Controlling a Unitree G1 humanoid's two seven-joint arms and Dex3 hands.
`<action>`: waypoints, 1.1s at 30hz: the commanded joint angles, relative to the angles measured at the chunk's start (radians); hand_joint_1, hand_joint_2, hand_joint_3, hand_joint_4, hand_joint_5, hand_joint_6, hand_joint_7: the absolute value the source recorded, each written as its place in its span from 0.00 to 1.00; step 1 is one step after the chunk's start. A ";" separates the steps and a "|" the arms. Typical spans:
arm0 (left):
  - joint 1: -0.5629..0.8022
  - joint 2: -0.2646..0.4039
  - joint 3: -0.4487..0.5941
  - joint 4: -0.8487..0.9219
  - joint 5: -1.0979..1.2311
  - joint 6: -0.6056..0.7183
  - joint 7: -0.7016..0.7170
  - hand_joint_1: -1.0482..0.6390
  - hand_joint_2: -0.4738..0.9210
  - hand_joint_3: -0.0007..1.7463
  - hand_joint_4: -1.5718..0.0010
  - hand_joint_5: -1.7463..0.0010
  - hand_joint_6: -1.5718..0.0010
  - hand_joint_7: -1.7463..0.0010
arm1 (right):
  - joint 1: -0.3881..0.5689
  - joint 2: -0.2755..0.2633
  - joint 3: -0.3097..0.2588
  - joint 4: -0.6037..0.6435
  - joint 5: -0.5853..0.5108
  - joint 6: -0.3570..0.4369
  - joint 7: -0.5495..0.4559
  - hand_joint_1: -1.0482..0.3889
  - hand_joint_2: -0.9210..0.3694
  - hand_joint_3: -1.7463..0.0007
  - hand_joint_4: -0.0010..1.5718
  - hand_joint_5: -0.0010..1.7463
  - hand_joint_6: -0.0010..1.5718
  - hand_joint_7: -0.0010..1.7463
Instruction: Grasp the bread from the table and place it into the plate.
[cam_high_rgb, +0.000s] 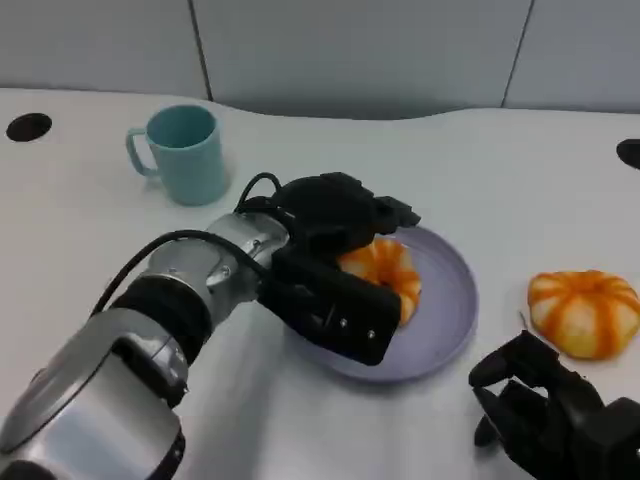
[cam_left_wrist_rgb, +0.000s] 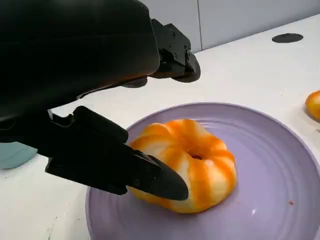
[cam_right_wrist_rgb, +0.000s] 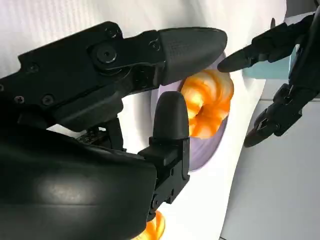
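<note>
The left robot hand (cam_high_rgb: 335, 255) is over the near-left part of the purple plate (cam_high_rgb: 455, 300), its fingers spread around the bread (cam_high_rgb: 385, 272) that lies on the plate. In the left wrist view one finger (cam_left_wrist_rgb: 150, 175) lies along the near side of the bread (cam_left_wrist_rgb: 187, 162) and looks to be touching it, while the others reach above and beyond it with air between them and the crust. So the robot hand looks part open, cradling the bun loosely rather than squeezing it; whether it has fully let go I cannot tell.

The bread sits flat on the plate (cam_left_wrist_rgb: 280, 150), a little left of its middle. To my eye the carrying is done and what remains is for the left robot hand to open clear and lift away without dragging the bun along.

The right robot hand (cam_high_rgb: 545, 405) rests low at the near right of the tabletop (cam_high_rgb: 120, 240), its fingers curled loosely and holding nothing. Just beyond it, right of the plate, lies a second orange bun (cam_high_rgb: 585, 310) on the bare tabletop; if that one counts too, it is not yet moved. A light blue mug (cam_high_rgb: 185, 155) stands far left, well apart from everything.
</note>
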 joint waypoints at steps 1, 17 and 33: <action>0.023 0.069 0.067 -0.049 -0.086 -0.068 -0.034 0.20 1.00 0.02 0.99 0.86 0.92 0.91 | -0.004 -0.012 -0.006 -0.006 -0.003 -0.005 -0.008 0.53 0.00 0.81 0.38 1.00 0.22 1.00; 0.176 0.163 0.232 -0.182 -0.306 -0.202 -0.161 0.22 0.99 0.00 0.98 0.86 0.88 0.97 | -0.003 -0.017 -0.009 -0.001 0.001 -0.015 -0.007 0.54 0.00 0.81 0.36 1.00 0.22 1.00; 0.917 0.133 0.654 -0.769 -1.238 0.143 -0.498 0.31 1.00 0.16 0.83 0.03 0.77 0.30 | -0.012 -0.023 -0.011 -0.004 -0.001 0.004 -0.003 0.52 0.00 0.82 0.38 1.00 0.24 1.00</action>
